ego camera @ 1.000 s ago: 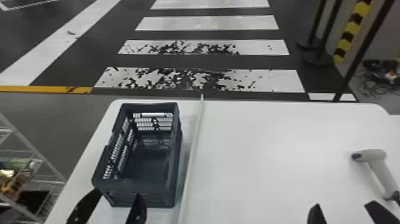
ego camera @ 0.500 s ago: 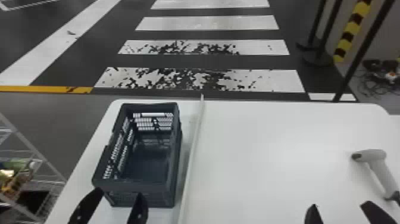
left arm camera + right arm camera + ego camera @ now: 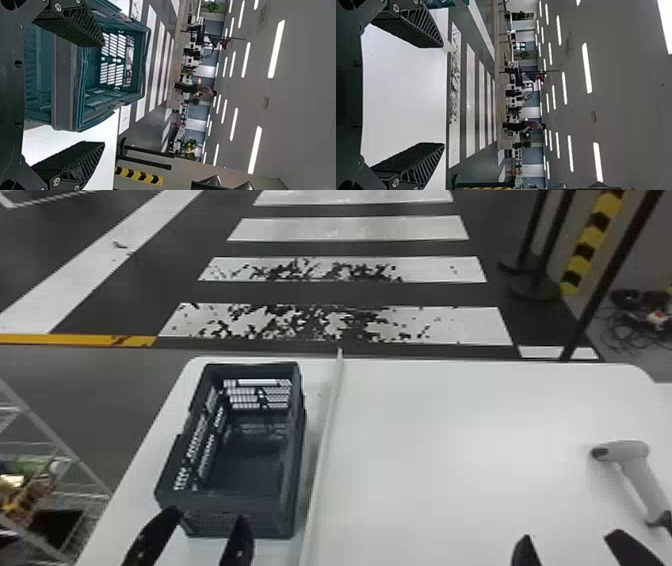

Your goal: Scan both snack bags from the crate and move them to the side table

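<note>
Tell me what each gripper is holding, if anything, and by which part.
Nothing is held: the left gripper is open at the near end of the crate, the right open over the white table.

Broad white crosswalk stripes (image 3: 425, 322), some speckled with black, cross the dark grey floor (image 3: 280, 292) in the head view. A white painted band (image 3: 95, 265) slants along the left, meeting a yellow-orange line (image 3: 75, 340). A long, narrow pale strip (image 3: 324, 455) runs away from the camera. To the right stand black posts on round bases (image 3: 532, 287), a yellow-and-black striped upright (image 3: 600, 220) and a slanting dark pole (image 3: 611, 275), with tangled dark cables (image 3: 625, 335) beyond. The left wrist view shows long white lights (image 3: 276, 49) on a grey ceiling (image 3: 301, 99) and green plants (image 3: 212, 7).
</note>
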`<state>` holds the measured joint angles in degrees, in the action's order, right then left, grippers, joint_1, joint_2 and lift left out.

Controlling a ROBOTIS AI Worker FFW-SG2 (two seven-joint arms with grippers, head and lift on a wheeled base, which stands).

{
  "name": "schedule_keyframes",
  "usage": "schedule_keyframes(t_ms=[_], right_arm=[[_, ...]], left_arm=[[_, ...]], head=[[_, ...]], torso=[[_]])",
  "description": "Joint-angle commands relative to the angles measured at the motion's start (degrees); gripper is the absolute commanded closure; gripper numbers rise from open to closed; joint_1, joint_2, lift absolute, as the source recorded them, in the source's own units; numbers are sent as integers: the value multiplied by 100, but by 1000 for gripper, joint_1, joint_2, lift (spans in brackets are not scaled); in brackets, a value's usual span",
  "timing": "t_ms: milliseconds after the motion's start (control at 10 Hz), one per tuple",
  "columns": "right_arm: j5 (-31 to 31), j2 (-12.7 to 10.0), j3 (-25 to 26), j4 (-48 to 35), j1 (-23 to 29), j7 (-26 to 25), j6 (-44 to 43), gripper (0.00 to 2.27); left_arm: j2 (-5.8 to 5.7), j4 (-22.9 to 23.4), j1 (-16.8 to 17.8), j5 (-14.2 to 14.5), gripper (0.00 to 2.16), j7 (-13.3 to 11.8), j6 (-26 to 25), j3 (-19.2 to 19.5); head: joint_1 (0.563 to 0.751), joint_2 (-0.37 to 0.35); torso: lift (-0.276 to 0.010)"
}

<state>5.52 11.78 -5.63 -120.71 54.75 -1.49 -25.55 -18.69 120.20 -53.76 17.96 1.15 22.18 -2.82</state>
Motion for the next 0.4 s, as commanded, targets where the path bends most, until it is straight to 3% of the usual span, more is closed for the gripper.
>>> schedule_keyframes(t_ms=[0, 300], right_arm=[[-25, 0, 0, -5, 36, 0, -50, 110], [-25, 26, -17, -49, 71, 26, -103, 110]], left_arm=[[-29, -31, 6, -3, 117, -18, 18, -26], [-29, -67, 6, -3, 117, -71, 35, -35]], head=[[695, 86], [695, 80]], torso=[[-95], [-95]])
